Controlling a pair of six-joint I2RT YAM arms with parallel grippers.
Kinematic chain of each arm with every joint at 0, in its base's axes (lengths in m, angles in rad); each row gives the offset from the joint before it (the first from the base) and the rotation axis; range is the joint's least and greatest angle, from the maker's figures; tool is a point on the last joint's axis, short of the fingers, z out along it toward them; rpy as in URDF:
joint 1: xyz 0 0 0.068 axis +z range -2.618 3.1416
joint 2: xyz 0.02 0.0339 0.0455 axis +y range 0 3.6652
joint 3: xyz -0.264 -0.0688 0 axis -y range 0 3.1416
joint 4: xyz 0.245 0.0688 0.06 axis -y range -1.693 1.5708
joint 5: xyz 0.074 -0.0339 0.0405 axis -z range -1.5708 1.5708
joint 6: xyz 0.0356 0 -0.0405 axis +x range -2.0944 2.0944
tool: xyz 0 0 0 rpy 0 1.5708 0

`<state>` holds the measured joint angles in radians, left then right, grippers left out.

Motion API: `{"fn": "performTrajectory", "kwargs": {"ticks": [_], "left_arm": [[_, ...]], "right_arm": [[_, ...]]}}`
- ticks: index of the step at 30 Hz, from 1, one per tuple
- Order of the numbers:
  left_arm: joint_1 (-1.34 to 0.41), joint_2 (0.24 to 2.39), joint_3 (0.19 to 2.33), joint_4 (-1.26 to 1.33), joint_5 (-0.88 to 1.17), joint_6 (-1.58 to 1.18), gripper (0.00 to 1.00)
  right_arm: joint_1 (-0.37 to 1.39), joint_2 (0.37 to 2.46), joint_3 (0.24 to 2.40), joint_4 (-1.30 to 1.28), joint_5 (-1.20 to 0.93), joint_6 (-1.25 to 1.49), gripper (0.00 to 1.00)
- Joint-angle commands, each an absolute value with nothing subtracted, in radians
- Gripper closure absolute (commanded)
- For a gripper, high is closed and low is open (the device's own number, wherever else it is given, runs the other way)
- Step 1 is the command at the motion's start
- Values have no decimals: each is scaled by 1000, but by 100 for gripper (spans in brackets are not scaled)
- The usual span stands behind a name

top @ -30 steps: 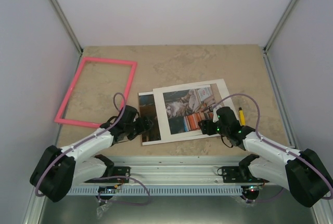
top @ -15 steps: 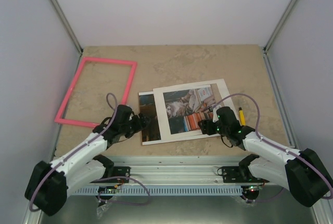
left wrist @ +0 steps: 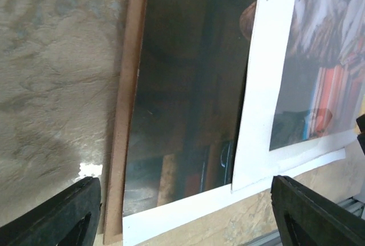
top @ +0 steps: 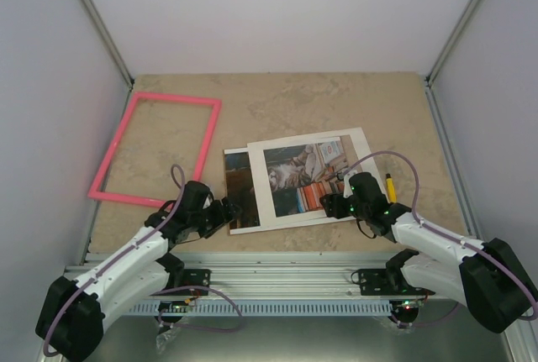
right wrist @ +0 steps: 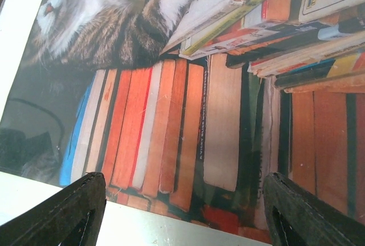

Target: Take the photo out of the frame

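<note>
I see frame [top: 176,97] flat by left edge of table [top: 336,102], tabletop showing through it. Photo [top: 294,173] well apart from it, by near edge, under white mat [top: 303,137]. Left gripper [top: 227,209] jaws wide apart, holding nothing, over dark glossy sheet [left wrist: 188,86]. Right gripper [top: 334,204] spread wide, empty, over photo's book stacks.

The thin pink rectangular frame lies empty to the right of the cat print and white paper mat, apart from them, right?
No. The thin pink rectangular frame lies empty to the left of the cat print and white paper mat, apart from them; the top external view shows it.
</note>
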<state>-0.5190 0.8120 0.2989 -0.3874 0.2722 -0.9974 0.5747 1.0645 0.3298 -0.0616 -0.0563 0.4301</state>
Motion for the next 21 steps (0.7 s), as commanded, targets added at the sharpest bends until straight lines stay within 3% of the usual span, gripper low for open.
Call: {"fn": "performTrajectory", "kwargs": {"ticks": [1,9,21], "left_arm": [[-524,794,290,-383,329,-1003,18],[-536,774,269,-383,357,-1016,25],[-546,811,232,-333,361,-1025,26]], "right_arm": [[581,1073,329,-43,-55,418,24],[581,1073,329,-43,-54,419,24],[581,1069,326,-44,-55,419,24]]}}
